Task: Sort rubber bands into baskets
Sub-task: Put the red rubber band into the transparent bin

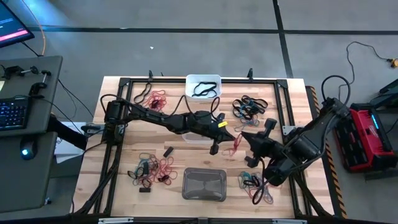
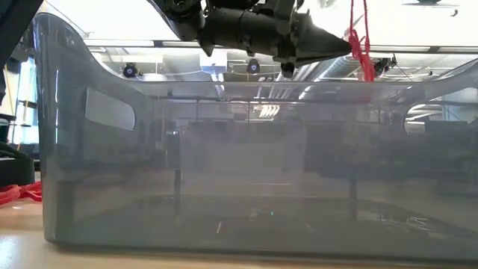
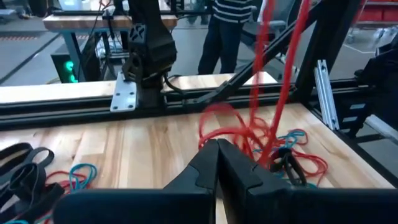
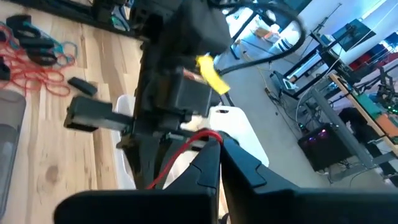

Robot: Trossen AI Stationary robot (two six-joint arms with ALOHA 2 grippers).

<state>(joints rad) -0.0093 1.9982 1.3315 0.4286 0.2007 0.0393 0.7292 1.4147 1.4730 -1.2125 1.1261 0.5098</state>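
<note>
Midair, only the shut right tool (image 1: 244, 134) holds red rubber, shut left tool is empty.

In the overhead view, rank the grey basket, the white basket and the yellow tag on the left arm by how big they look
1. Grey basket, largest.
2. White basket, a bit smaller as seen; the tubs may really be alike.
3. Yellow tag, by far the smallest.

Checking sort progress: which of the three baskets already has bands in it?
The white basket at the table's far edge: black rubber bands lie inside. The grey basket looks empty; the clear one is mostly hidden under the left arm.
</note>
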